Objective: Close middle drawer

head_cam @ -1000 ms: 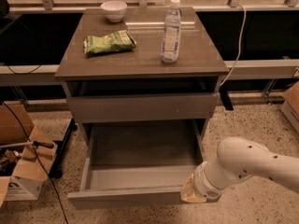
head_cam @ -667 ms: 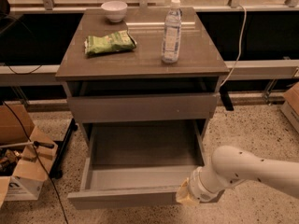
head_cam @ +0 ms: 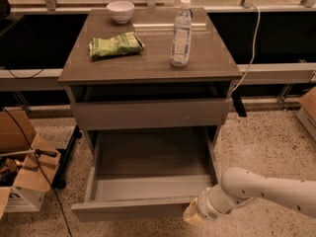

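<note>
Right now the middle drawer (head_cam: 148, 164) stands pulled far out of the cabinet (head_cam: 148, 58), under the top front (head_cam: 148, 113). My gripper (head_cam: 193, 215) sits low at the right end of its front panel; spread or closed, I cannot tell.

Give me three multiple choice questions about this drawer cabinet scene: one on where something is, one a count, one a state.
1. Where is the tool? A) by the front right corner of the middle drawer B) at the far left C) at the very top
2. How many items sit on the cabinet top? A) one B) three C) five
3. The middle drawer is: A) shut flush B) pulled out C) removed

Answers: A, the tool sits beside that corner; B, bowl, green bag and bottle; B, its pale inside shows.
</note>
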Controlling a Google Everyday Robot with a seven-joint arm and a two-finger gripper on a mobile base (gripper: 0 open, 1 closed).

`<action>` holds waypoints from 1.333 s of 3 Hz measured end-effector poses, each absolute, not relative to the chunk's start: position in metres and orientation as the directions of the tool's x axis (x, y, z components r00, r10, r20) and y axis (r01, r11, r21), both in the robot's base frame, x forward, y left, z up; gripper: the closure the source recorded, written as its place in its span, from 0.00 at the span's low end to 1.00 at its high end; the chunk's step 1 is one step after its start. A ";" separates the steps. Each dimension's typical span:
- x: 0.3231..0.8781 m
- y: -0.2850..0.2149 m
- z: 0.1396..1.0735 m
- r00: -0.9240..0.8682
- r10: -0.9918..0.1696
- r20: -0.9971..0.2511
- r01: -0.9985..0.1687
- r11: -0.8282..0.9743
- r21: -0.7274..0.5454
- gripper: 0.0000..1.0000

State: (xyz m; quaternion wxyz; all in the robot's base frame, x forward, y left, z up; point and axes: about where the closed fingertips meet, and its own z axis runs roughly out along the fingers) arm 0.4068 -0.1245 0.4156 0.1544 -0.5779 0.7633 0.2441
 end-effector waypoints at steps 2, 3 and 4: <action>0.413 -0.120 0.392 -0.303 -0.782 -0.545 -0.952 0.221 0.212 1.00; 0.444 -0.113 0.394 -0.275 -0.759 -0.591 -0.961 0.216 0.171 1.00; 0.473 -0.113 0.397 -0.251 -0.746 -0.617 -0.967 0.223 0.124 1.00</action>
